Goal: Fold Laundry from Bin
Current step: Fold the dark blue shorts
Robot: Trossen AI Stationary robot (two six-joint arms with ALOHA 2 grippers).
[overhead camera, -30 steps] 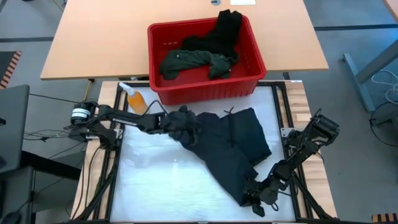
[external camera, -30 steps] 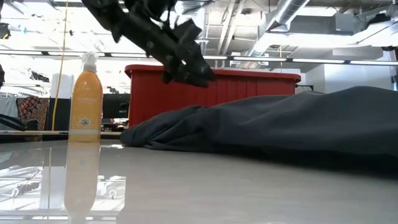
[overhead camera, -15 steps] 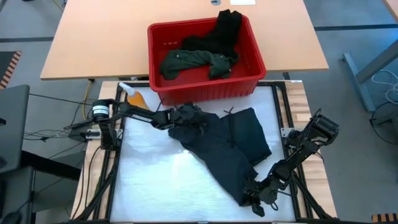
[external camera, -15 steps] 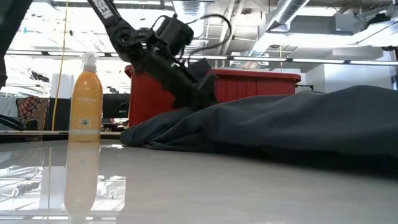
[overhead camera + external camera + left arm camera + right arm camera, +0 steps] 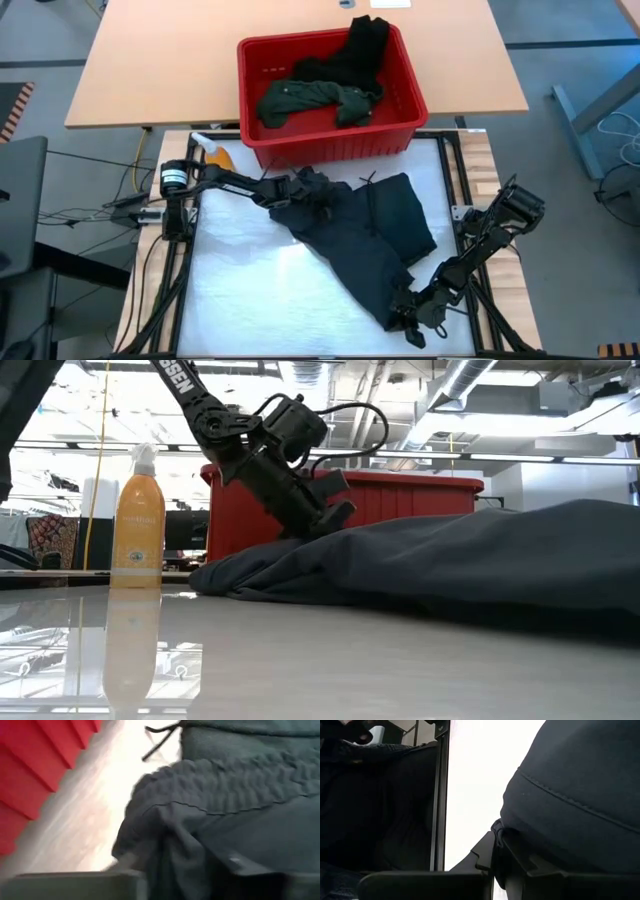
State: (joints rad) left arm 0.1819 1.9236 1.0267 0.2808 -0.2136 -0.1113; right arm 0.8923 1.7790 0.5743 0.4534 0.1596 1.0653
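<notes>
Left end effector [image 5: 305, 190] down on the bunched upper edge of the dark garment [image 5: 375, 240], just in front of the bin [image 5: 330, 140]; fingers partly closed into the folds, grip not certain. In the left wrist view, gathered waistband [image 5: 225, 785] and drawstring [image 5: 160, 742] close ahead, red bin wall [image 5: 40, 765] alongside. Right end effector [image 5: 412, 312] low at the garment's near corner, clamped on the cloth edge [image 5: 520, 845]. Garment spread diagonally across the white desk [image 5: 250, 290] between both arms. Green shirt [image 5: 300, 98] and black piece [image 5: 360, 50] lying in the bin. Orange bottle [image 5: 139, 520] upright beside the bin, clear of the cloth.
</notes>
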